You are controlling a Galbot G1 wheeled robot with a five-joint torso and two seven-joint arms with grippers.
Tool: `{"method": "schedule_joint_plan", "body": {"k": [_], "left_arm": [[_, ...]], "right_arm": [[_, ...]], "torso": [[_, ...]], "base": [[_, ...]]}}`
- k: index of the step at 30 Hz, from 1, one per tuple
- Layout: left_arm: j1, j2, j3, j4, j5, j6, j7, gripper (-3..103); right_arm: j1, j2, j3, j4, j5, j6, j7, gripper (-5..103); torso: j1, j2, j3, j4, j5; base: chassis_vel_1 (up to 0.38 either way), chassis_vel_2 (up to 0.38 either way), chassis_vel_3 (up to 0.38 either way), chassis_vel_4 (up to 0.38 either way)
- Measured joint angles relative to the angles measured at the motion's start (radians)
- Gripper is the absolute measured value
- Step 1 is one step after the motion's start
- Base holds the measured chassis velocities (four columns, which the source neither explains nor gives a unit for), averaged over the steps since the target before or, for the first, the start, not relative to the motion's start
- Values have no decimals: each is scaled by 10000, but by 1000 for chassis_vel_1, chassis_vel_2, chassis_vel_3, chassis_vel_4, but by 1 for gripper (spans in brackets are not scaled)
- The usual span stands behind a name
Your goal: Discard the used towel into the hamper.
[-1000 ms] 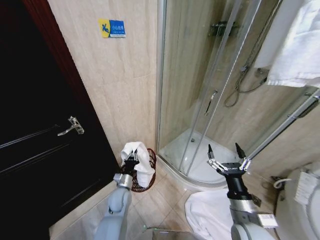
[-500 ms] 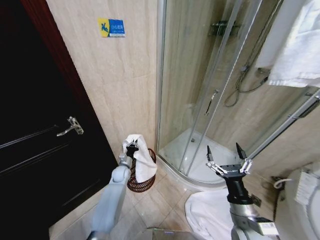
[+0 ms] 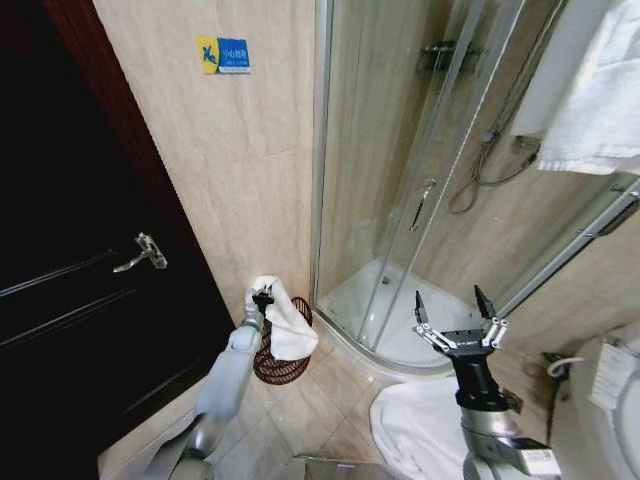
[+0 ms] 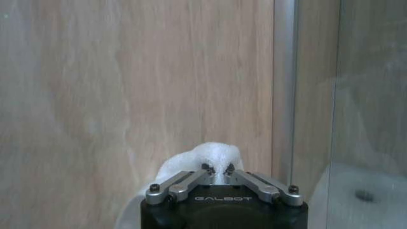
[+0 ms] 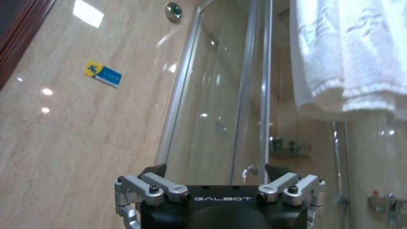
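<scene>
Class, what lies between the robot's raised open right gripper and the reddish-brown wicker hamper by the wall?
In the head view: the glass shower enclosure's curved corner and bare floor tiles.

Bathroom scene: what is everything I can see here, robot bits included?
Used towel: one, white, held over the hamper.
Hamper: one, reddish-brown, floor, between door and shower.
Door: one, dark, left.
Sign: one, blue-yellow, on the tiled wall.
Shower enclosure: one, glass, centre.
Hanging towel: one, white, upper right.
Floor cloth: one, white, lower right.
Left gripper: shut on the used towel.
Right gripper: open, raised before the shower.
</scene>
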Motion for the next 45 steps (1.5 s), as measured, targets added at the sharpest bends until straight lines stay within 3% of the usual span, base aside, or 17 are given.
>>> {"method": "schedule_joint_plan", "body": {"k": [13, 20, 27, 45], "left_arm": [[-459, -610, 9, 2877, 1202, -752, 394, 2], [-738, -643, 110, 3561, 1246, -413, 520, 2], [-1123, -704, 585, 4545, 2006, 370, 376, 2], [-1131, -967, 655, 4605, 1983, 556, 134, 2]], "right_arm": [[-68, 0, 14, -45, 159, 27, -186, 100], [-92, 0, 7, -18, 201, 133, -273, 100], [-47, 0, 81, 198, 186, 471, -254, 100], [-32, 0, 79, 412, 314, 808, -810, 100]], "torso": [[0, 0, -1, -3, -1], [-1, 0, -1, -2, 0], [0, 0, 0, -3, -1], [-1, 0, 0, -2, 0]], "base": [[0, 0, 0, 0], [0, 0, 0, 0], [0, 0, 0, 0], [0, 0, 0, 0]]}}
